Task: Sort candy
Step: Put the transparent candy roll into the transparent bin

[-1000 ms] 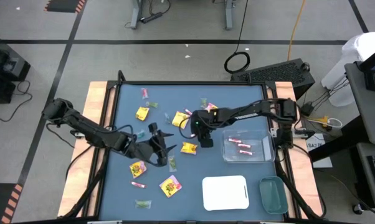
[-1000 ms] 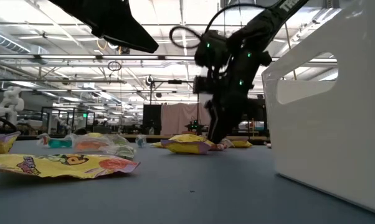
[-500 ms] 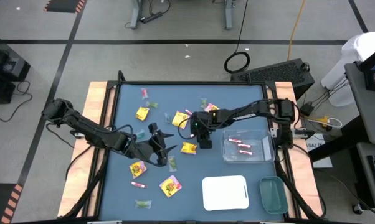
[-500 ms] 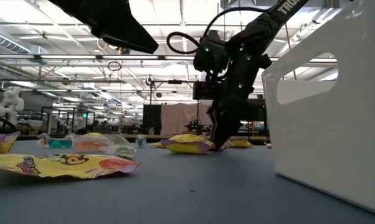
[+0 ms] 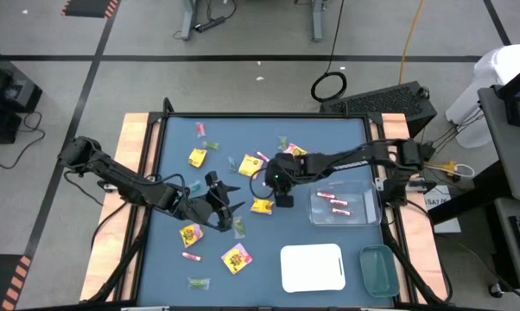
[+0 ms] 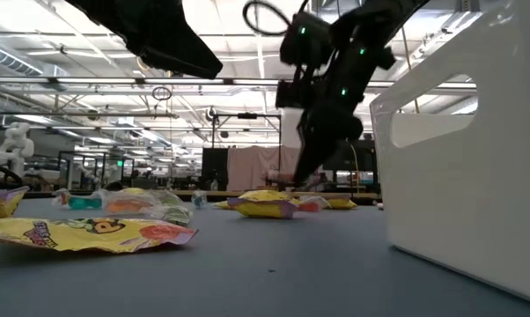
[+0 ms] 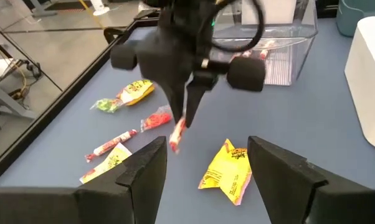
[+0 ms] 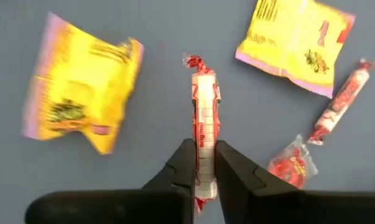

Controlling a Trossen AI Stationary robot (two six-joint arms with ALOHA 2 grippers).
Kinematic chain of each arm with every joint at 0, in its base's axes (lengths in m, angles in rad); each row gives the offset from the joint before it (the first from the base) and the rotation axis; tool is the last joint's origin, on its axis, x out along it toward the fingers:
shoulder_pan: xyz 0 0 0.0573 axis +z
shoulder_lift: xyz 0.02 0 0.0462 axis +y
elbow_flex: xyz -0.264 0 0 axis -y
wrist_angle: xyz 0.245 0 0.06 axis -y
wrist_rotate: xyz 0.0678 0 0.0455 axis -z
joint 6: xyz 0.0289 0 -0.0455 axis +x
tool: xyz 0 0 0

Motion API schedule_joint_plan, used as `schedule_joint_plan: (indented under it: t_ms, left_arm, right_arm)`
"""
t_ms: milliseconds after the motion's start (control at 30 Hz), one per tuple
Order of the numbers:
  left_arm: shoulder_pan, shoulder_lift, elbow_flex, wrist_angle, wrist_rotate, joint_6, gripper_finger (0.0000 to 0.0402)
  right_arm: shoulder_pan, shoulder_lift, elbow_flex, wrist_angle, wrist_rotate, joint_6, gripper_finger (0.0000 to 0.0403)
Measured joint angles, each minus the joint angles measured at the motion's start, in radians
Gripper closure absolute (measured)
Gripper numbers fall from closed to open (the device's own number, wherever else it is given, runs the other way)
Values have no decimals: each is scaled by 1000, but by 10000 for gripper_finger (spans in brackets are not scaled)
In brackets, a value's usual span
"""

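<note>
Candy lies scattered on the blue table (image 5: pixel 174 181): yellow packets (image 5: pixel 261 205), pink-red sticks (image 7: pixel 110 145) and small green pieces (image 5: pixel 197 282). My right gripper (image 8: pixel 203 163) hangs above the table's middle, shut on one pink-red stick (image 8: pixel 204 118); the left wrist view shows it (image 7: pixel 184 112) above a yellow packet (image 7: pixel 228 169). My left gripper (image 5: pixel 228 204) hovers open to the left of it, holding nothing. My right gripper pinches the pink-red stick between its two fingers near one end (image 8: pixel 203 149). The fingers (image 7: pixel 189 102) come from above, slanting down, and the stick runs on along them. It hangs below the fingertips (image 7: pixel 175 135), a little tilted, clear of the table.
A clear tray (image 5: pixel 344 205) with a few pink-red sticks stands right of my right gripper. A white tray (image 5: pixel 312 268) and a green-tinted tray (image 5: pixel 378 269) sit at the near right. The white tray's wall (image 6: pixel 476 167) fills the low view's right side.
My right gripper has risen from the table beside the yellow packet, and the pink-red stick has come up with it, lifted clear. My left gripper has kept its place.
</note>
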Motion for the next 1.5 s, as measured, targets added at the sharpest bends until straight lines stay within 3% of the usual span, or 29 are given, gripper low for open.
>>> schedule_joint_plan:
  t_ms: [267, 600, 1033, 1500]
  left_arm:
    - [-32, 0, 0, 0, 0, 6, 173]
    - [-43, 31, 0, 12, 1, 26, 173]
    - [-43, 173, 0, 301, 23, 240, 177]
    - [-45, 171, 0, 306, 45, 246, 277]
  right_arm:
    - [129, -97, 0, 72, 13, 115, 375]
    - [263, -104, 0, 240, 170, 160, 369]
    - [292, -98, 2, 340, 184, 187, 368]
    - [330, -98, 2, 338, 231, 187, 367]
